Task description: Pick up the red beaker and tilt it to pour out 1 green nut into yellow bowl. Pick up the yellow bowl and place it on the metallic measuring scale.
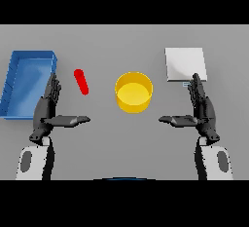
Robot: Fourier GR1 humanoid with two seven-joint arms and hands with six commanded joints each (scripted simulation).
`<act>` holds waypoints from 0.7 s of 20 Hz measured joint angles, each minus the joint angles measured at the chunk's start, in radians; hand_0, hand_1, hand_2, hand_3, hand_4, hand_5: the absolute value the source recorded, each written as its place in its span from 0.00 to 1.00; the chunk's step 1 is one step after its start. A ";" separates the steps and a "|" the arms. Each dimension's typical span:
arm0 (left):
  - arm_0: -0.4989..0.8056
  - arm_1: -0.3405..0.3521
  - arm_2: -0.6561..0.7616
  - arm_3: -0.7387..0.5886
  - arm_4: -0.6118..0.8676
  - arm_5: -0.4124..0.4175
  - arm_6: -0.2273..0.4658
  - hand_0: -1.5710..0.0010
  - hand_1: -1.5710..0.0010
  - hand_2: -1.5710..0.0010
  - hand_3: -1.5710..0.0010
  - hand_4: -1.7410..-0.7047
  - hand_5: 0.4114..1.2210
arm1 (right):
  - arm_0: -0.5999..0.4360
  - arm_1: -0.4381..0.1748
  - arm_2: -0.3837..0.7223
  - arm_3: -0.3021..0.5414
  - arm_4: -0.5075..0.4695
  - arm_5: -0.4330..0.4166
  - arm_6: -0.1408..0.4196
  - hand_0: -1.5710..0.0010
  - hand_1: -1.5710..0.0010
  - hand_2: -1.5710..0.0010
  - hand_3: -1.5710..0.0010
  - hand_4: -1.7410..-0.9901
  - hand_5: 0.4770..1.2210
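Red beaker between blue tray and yellow bowl

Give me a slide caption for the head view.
Open hands flank the bowl; beaker left, scale right.

I cannot make out any nut inside the red beaker; it lies too small, at ten o'clock from the yellow bowl. The metallic scale shows a tiny mark at its six o'clock edge, unreadable, and the right robot hand covers part of it. My counter runs off frame at three and nine o'clock.
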 measured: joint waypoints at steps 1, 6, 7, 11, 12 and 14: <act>0.003 0.002 0.001 -0.002 0.002 -0.001 -0.003 1.00 1.00 1.00 1.00 0.57 0.23 | 0.000 0.000 0.000 0.000 0.000 -0.001 -0.001 1.00 1.00 1.00 1.00 0.76 0.16; 0.036 0.024 0.012 -0.024 0.019 -0.018 -0.013 1.00 1.00 1.00 1.00 0.57 0.23 | 0.012 0.001 0.004 -0.005 -0.001 0.003 -0.010 1.00 1.00 1.00 1.00 0.76 0.16; 0.082 0.044 -0.026 -0.071 -0.022 -0.033 -0.041 1.00 1.00 1.00 1.00 0.56 0.23 | 0.039 -0.041 0.044 -0.037 0.117 -0.035 -0.082 1.00 1.00 1.00 1.00 0.77 0.16; 0.134 0.087 -0.069 -0.170 -0.071 -0.043 0.018 1.00 1.00 1.00 1.00 0.56 0.23 | 0.101 -0.062 0.122 -0.109 0.291 -0.093 -0.077 1.00 1.00 1.00 1.00 0.77 0.15; 0.146 0.087 -0.083 -0.179 -0.083 -0.046 0.022 1.00 1.00 1.00 1.00 0.56 0.24 | 0.099 -0.069 0.117 -0.106 0.293 -0.094 -0.066 1.00 1.00 1.00 1.00 0.76 0.16; 0.144 0.086 -0.090 -0.180 -0.095 -0.044 0.031 1.00 1.00 1.00 1.00 0.56 0.24 | 0.098 -0.064 0.117 -0.116 0.281 -0.088 -0.072 1.00 1.00 1.00 1.00 0.73 0.16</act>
